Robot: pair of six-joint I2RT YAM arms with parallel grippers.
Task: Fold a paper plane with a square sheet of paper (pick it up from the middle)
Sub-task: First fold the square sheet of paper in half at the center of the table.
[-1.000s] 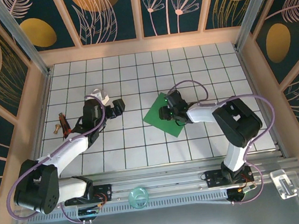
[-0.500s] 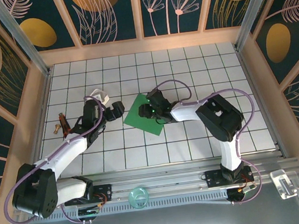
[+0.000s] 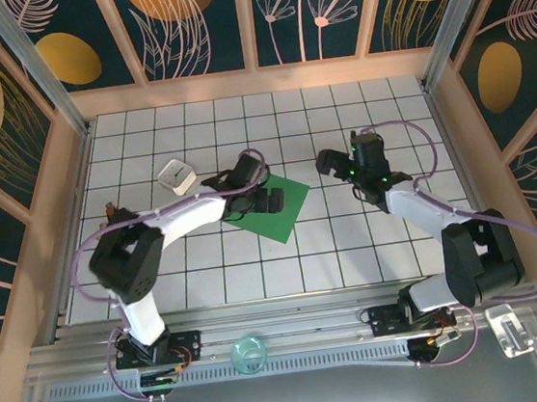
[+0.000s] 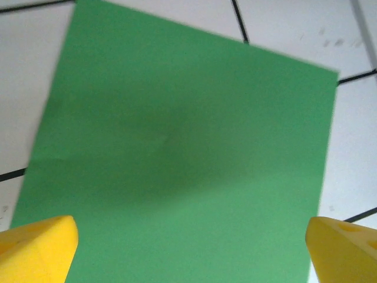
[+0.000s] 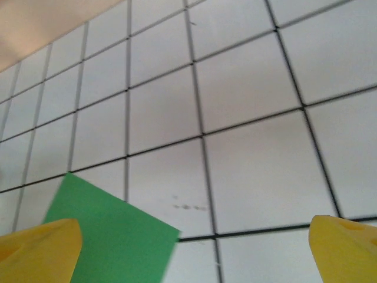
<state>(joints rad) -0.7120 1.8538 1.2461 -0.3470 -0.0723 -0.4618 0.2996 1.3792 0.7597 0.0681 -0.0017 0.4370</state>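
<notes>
the square green sheet [image 3: 285,211] lies flat on the white tiled surface [image 3: 352,250], a little left of the middle. the left jaws hang over its middle, spread wide and gripping nothing; their yellow fingertips [image 4: 36,250] show above the paper in the wrist view. the right jaws stand to the right of the sheet, apart from it, also released and empty. a small white box [image 3: 177,176] sits nearby on the sheet's left.

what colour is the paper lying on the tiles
Plain bright green, with no pattern. The square sheet of paper shows best in the left wrist view.
</notes>
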